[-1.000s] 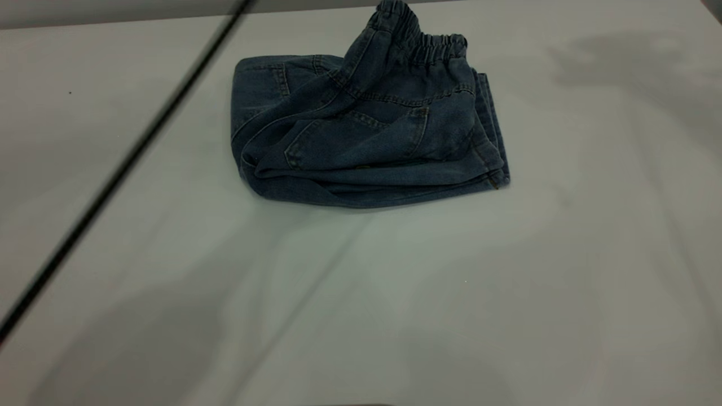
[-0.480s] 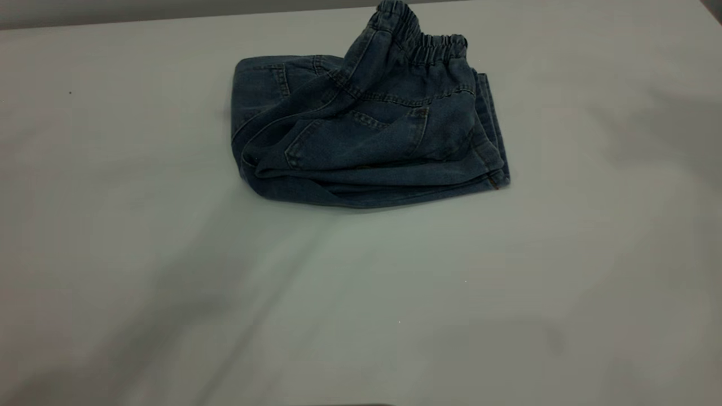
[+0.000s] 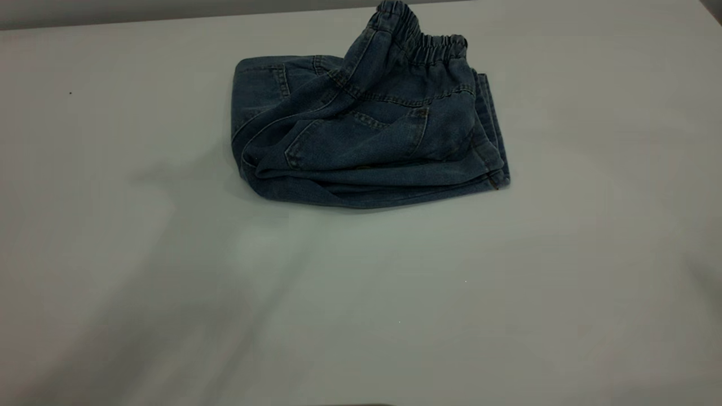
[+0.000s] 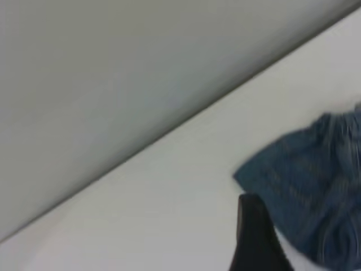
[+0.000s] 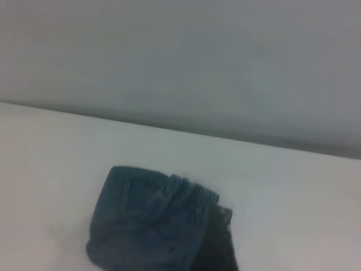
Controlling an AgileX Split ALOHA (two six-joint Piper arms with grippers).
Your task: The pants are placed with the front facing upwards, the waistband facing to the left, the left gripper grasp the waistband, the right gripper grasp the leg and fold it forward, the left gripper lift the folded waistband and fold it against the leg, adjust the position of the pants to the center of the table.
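A wide, pale grey worktop [image 3: 169, 282] fills the exterior view, with soft shadows lying across its near left part. Toward its far side, about midway from left to right, lie the pants [image 3: 361, 135], short blue denim ones folded into a compact bundle that rests flat on the surface. A stitched pocket faces up on the top layer, and the stacked folded edges run along the near side. The waistband [image 3: 420, 39], gathered and ruffled, stands up in a ridge at the far right of the bundle.

Neither arm shows in the exterior view. In the left wrist view a dark finger of the left pincer [image 4: 256, 240] juts in just beside the denim, clear of it; whether that pincer is spread or pressed together cannot be told. The right pincer's state cannot be told either.
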